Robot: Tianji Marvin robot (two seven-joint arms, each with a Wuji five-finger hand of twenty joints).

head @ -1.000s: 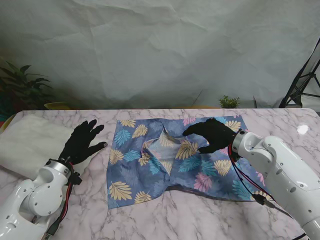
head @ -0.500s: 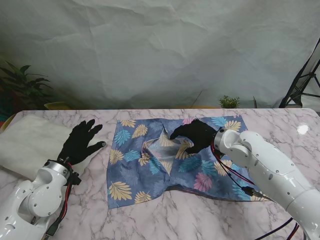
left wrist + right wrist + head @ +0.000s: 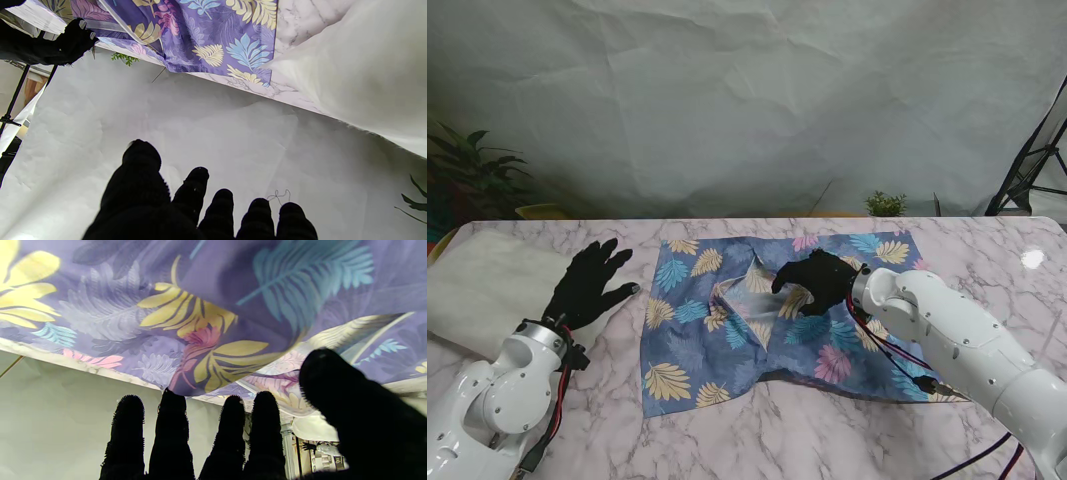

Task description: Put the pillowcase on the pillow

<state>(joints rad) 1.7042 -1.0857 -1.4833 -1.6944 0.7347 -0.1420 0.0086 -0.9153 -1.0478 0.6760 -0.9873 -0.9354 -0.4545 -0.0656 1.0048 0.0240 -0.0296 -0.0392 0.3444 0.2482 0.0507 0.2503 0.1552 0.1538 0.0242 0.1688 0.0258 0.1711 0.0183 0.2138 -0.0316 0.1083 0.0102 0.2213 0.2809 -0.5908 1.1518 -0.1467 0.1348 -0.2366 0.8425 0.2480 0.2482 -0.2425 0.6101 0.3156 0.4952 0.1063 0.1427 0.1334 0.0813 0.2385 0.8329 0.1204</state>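
While my right hand (image 3: pixel 819 280) hovers unclenched over the pillowcase (image 3: pixel 727 330), my left hand (image 3: pixel 587 285) is held up splayed beside the pillow (image 3: pixel 482 285).

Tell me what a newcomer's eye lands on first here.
First, the blue leaf-print pillowcase spread rumpled across the middle of the marble table. Next, the black-gloved right hand poised over the pillowcase's raised fold, fingers curled, not clearly gripping. Then the white pillow at the far left, with the left hand open, fingers splayed beside its edge.
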